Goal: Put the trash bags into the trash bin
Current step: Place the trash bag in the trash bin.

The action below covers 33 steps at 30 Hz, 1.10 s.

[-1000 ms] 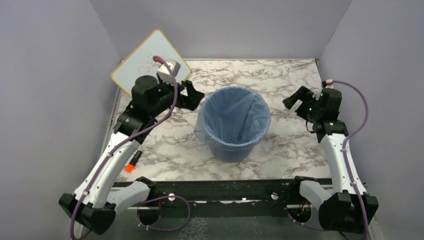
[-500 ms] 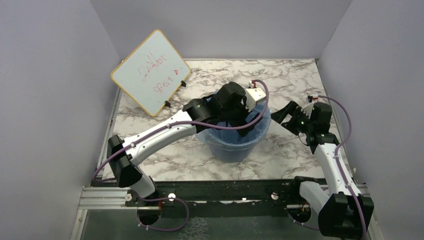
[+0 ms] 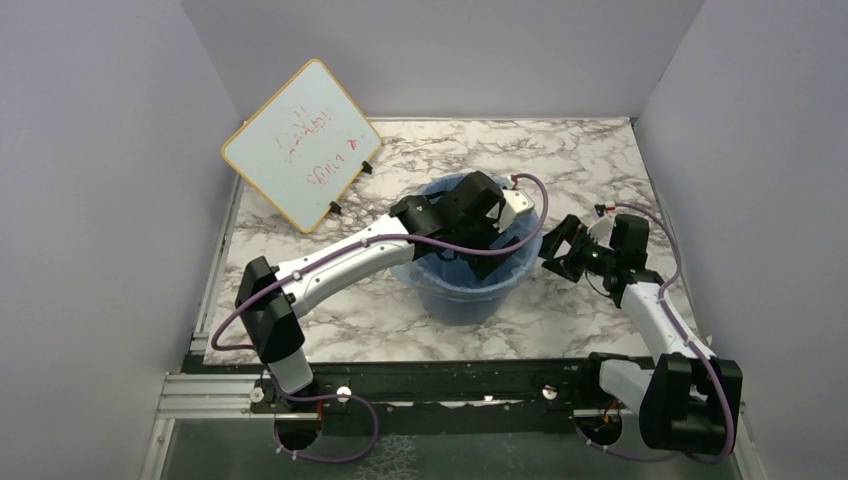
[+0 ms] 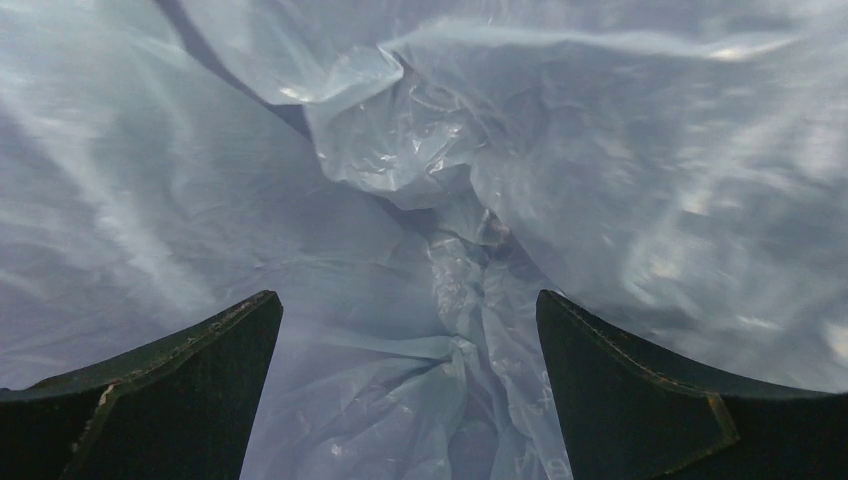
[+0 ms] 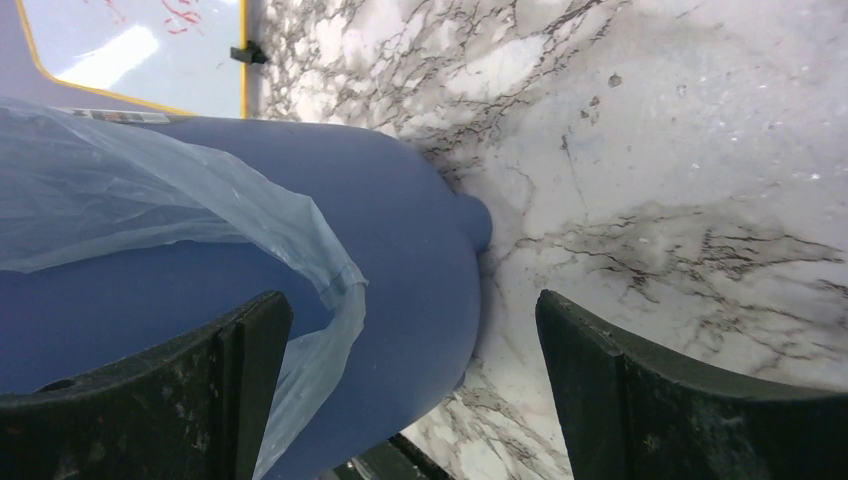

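Well, my left gripper [image 4: 408, 300] is spread wide inside the bin [image 5: 400, 230], over the crumpled bag [image 4: 400, 150]. My right gripper [image 5: 408, 300], also wide, sits just right of the bin.

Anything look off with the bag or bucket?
The light-blue bag is uneven: one edge droops over the rim of the blue bucket, down its outside, and inside it bunches in folds. Nothing spilled or torn.

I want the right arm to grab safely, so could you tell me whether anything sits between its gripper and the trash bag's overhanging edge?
Nothing visible does. The open right gripper faces the trash bag where its edge drapes over the rim of the trash bin, with only the bin's wall behind it.
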### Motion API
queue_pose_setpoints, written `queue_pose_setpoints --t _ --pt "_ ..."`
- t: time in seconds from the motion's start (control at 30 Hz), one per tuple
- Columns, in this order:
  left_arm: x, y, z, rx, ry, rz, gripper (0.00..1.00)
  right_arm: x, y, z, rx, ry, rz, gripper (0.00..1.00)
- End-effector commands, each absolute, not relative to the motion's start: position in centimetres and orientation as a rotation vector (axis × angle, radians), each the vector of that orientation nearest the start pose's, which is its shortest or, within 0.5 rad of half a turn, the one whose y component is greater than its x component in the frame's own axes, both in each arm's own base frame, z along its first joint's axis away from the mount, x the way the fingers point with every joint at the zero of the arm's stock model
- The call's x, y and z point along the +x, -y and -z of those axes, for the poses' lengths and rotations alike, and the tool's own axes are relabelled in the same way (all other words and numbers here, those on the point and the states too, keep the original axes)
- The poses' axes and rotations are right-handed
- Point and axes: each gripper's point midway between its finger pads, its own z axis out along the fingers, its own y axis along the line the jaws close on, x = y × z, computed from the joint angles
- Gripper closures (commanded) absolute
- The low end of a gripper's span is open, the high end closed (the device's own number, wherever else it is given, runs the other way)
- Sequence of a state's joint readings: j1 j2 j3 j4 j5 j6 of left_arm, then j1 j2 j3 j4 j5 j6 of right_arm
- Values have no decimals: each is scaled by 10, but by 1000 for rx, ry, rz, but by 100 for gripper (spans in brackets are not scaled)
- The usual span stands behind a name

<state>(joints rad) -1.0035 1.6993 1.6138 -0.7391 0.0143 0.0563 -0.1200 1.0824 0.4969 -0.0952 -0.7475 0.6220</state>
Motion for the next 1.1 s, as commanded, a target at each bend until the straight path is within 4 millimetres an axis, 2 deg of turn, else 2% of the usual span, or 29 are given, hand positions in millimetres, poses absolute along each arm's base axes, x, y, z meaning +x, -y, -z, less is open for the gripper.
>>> queue_pose_setpoints --t 0.0,0.13,0.33,0.4,0.63,0.87,0.97,1.07 --pt "232 372 -181 1310 -2151 443 1 274 -119 -127 332 -2168 -1262 3" --pt "232 376 -164 1339 -2181 445 1 268 -126 -120 281 -2198 -1344 3" --pt "225 379 -140 1386 -2235 510 1 262 -127 -109 292 -2224 -1360 3" --pt "230 376 -137 1360 -2247 500 1 261 -127 -109 297 -2220 -1360 3" --pt "227 375 -139 1329 -2224 592 1 264 -127 -111 305 -2217 -1357 3" --pt "219 369 -119 1366 -2263 635 1 265 -128 -113 292 -2209 -1382 3" --pt "217 369 -112 1371 -2270 647 1 263 -129 -108 295 -2218 -1396 3" --pt "213 365 -96 1394 -2310 651 1 260 -130 -101 307 -2235 -1404 3"
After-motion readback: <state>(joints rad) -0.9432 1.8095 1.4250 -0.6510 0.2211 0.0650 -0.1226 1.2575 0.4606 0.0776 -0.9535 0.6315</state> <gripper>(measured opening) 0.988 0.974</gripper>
